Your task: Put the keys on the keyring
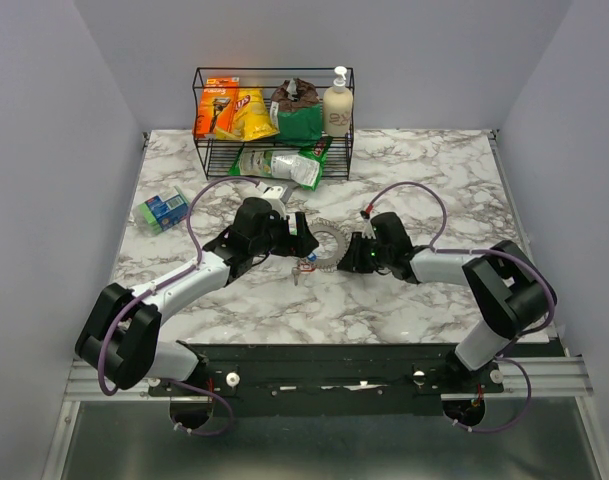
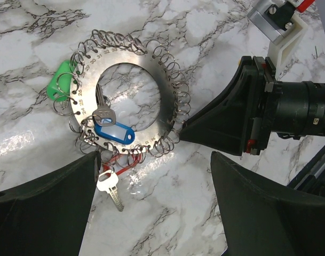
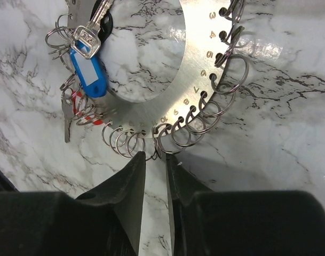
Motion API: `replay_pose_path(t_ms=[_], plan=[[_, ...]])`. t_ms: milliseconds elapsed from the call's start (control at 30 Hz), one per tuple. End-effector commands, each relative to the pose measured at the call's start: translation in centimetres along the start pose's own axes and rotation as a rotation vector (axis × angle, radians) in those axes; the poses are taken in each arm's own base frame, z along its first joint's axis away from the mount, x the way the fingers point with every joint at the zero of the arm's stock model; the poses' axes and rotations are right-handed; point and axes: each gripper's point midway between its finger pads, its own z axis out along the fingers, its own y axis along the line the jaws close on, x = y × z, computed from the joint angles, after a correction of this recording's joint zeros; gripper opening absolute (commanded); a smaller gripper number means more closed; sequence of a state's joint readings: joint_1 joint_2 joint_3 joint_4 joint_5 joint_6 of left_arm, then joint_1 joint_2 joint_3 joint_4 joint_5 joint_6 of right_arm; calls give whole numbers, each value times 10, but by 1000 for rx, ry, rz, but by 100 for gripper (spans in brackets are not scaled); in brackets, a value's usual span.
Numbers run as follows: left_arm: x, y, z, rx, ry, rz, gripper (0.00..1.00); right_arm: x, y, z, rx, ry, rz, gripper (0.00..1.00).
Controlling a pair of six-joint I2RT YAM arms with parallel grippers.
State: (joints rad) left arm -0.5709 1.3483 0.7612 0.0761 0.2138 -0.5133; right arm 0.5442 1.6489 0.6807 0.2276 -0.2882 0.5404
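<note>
Your right gripper [image 3: 156, 156] is closing on a wire loop at the rim of the keyring [image 3: 189, 90], which lies flat mid-table. Finish that pinch steadily. Your left gripper [image 2: 154, 160] hangs released over the silver key [image 2: 110, 189], just outside the rim, so lower squarely. The glossy marble table [image 1: 434, 170] looks slippery. A wire rack [image 1: 274, 120] stands well behind, with plain walls around.

keyring [image 2: 127, 53]: flat silver disc, numbered holes, wire split rings round its rim, flat on table [image 2: 205, 32], upper-left of left wrist view | blue tag [image 2: 114, 132]: lower-left rim | upper key [image 2: 102, 111]: above it, blade pointing up | green tag [image 2: 61, 82]: left rim | red tag [image 2: 115, 159]: bottom rim, partly hidden | lower key [image 2: 110, 189]: pale head, just outside bottom rim
</note>
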Motion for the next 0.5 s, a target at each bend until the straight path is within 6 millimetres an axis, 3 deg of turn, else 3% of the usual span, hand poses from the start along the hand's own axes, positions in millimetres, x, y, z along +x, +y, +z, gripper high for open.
replay_pose_path(t_ms=[0,267,467], plan=[[-9,-8,-4,20,-25,13,93,-4,-4,7,29,-21,3,28],[-8,-7,-5,17,-26,9,93,-12,-3,9,42,-34,10,27],[-6,-5,-6,10,-22,9,93,-15,-3,12,51,-29,4,12]])
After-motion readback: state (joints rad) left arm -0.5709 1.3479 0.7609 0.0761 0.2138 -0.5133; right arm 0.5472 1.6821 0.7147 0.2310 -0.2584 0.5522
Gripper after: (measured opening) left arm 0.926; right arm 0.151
